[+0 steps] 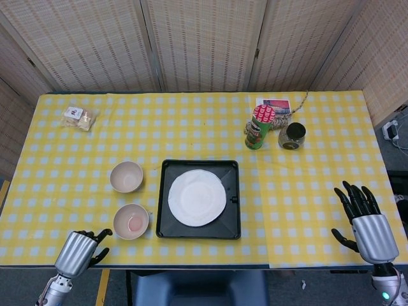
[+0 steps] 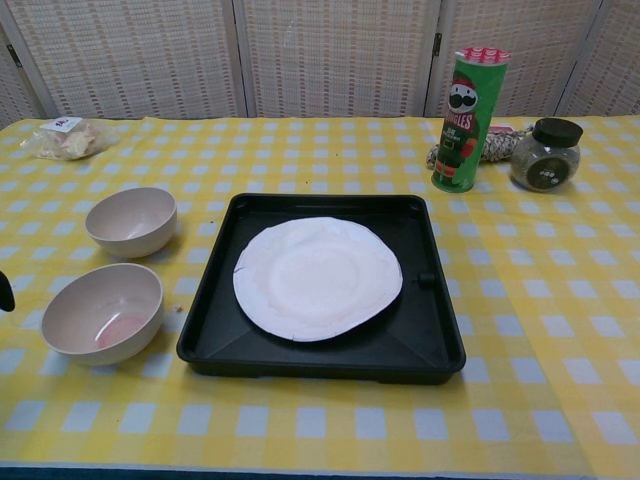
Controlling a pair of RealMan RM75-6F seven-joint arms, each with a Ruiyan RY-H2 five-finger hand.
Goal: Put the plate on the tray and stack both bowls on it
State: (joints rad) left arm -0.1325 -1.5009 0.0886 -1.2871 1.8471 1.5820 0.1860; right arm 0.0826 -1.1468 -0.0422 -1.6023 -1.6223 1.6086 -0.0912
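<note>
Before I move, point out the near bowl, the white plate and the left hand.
near bowl (image 1: 131,221), head view, inside bottom.
white plate (image 2: 318,278), chest view, centre.
left hand (image 1: 78,250), head view, silver back.

Left hand (image 1: 79,251) near a bowl (image 1: 131,221); right hand (image 1: 365,221) empty, fingers spread.
</note>
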